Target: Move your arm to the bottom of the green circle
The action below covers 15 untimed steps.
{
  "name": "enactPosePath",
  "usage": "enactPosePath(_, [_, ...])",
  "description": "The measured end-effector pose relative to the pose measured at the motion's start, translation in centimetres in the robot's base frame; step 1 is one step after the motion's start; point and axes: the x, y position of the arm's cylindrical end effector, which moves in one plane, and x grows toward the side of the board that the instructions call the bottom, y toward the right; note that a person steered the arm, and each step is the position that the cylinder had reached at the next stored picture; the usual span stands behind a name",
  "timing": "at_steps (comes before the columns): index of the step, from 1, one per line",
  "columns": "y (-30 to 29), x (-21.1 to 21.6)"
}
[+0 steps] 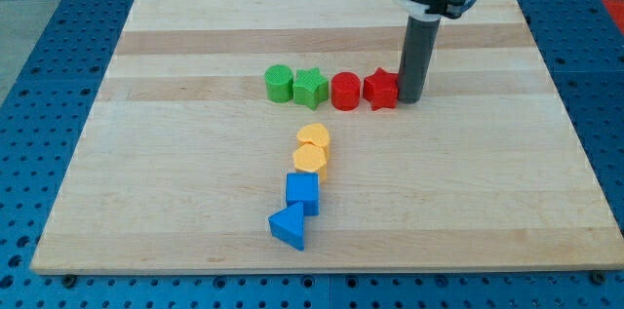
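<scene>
Eight blocks lay on the worktop (195, 212): two green, two red, two yellow, two blue. The green circle (279, 84) began a row at the view's left, then the green star (310, 88), red circle (345, 91) and red star (381, 89). My tip (409, 99) stood just right of the red star, well apart from the green circle. No claw was fitted. The yellow blocks (312, 147) and blue blocks (296, 210) ran in a column below.

Green circle (279, 84), red star (381, 89)
</scene>
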Motion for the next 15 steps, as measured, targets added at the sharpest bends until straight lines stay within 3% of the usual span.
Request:
enactPosePath(2, [0.7, 0.2])
enactPosePath(4, [5.2, 1.6])
enactPosePath(6, [1.0, 4.3])
enactPosePath(9, [-5.1, 4.2])
enactPosePath(15, [-7.2, 2.2])
